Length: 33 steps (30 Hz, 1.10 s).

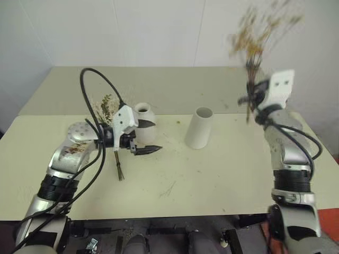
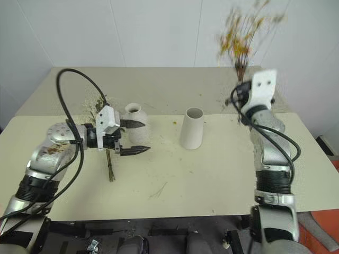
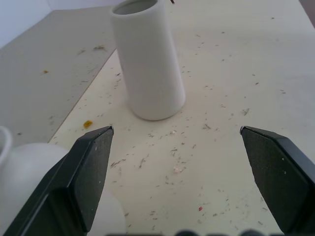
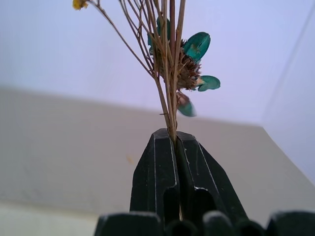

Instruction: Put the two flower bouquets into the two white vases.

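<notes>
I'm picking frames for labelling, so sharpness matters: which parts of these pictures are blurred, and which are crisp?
In the left eye view the yellow spray held high by the right gripper is smeared; the wide vase is crisp. In the right wrist view the stems are sharp, one teal leaf blurred. In the left wrist view the bottle vase is soft.
</notes>
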Motion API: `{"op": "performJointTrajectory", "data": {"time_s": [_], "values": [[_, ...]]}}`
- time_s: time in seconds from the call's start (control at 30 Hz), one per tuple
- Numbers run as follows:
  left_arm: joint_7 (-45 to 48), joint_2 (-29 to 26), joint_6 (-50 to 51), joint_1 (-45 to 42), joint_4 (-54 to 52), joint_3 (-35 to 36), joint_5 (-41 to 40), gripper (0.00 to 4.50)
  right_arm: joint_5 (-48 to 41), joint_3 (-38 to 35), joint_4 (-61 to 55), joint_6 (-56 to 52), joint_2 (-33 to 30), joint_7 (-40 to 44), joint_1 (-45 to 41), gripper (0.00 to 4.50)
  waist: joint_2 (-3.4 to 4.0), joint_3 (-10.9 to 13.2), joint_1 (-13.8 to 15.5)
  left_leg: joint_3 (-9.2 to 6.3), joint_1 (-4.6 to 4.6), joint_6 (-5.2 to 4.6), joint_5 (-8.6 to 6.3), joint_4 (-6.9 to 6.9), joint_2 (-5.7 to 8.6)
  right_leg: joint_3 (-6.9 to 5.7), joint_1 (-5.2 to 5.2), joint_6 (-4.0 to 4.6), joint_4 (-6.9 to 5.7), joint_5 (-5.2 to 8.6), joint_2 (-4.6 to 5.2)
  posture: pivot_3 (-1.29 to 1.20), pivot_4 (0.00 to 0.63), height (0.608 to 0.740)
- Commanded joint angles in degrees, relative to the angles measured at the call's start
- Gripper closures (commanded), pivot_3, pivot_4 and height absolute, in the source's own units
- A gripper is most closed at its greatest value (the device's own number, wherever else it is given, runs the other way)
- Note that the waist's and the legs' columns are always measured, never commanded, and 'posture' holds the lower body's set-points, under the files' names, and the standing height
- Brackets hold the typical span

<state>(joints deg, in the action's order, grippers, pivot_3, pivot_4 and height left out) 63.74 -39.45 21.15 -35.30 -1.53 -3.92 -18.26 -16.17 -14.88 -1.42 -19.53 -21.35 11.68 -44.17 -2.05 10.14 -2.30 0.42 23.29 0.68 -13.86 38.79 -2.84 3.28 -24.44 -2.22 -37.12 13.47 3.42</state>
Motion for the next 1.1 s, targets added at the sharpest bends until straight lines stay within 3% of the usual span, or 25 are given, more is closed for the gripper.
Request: {"op": "performJointTrajectory", "data": {"time_s": [0.03, 0.23, 0.77, 0.87, 1.1], "values": [[-0.6, -1.1, -1.5, 0.6, -1.2, 2.9, -0.8, 0.00, -13.7, -6.1, -4.5, 6.6, 4.8, 7.6, 0.7, 4.48, -0.01, 0.0, 0.3, -0.06, -0.02, 0.00, 0.00, 0.00, 0.00, -0.08, 0.09, 0.00, 0.02, 0.00, 0.00, 0.00, 0.150, 0.740], [-1.4, -1.3, -0.2, 2.1, -3.0, 4.0, -1.0, 0.00, -20.0, -4.6, -3.2, 5.5, 10.0, 8.4, 0.1, 4.48, 0.01, 0.0, 0.9, -0.09, -0.03, 0.00, 0.00, 0.00, -0.01, -0.17, 0.11, 0.00, 0.01, -0.01, 0.03, 0.00, 0.150, 0.740], [-4.0, -3.1, 1.8, 4.6, -5.1, 5.1, -0.1, 0.00, -12.5, 2.0, 7.7, 10.0, 11.0, 10.7, 0.8, 4.48, 0.03, 0.0, -0.1, -0.08, -0.05, 0.00, 0.00, -0.03, -0.01, -0.13, 0.06, 0.01, 0.02, -0.01, 0.01, 0.00, 0.150, 0.740], [-4.1, -3.4, 1.6, 4.4, -4.8, 5.3, -0.4, 0.00, -13.0, 3.3, 5.3, 9.5, 10.9, 13.1, 3.0, 3.71, 0.03, 0.0, -0.1, -0.08, -0.05, 0.00, 0.00, -0.03, -0.01, -0.13, 0.07, 0.01, 0.01, -0.01, 0.01, 0.00, 0.150, 0.740], [-4.0, -3.8, 1.4, 4.5, -4.8, 5.5, -0.7, 0.00, -16.0, 4.6, -1.8, 7.6, 11.1, 16.5, 8.4, 1.35, 0.03, 0.0, -0.1, -0.09, -0.04, 0.00, 0.00, -0.05, -0.01, -0.14, 0.06, 0.01, 0.02, 0.00, 0.01, 0.00, 0.150, 0.740]]}}
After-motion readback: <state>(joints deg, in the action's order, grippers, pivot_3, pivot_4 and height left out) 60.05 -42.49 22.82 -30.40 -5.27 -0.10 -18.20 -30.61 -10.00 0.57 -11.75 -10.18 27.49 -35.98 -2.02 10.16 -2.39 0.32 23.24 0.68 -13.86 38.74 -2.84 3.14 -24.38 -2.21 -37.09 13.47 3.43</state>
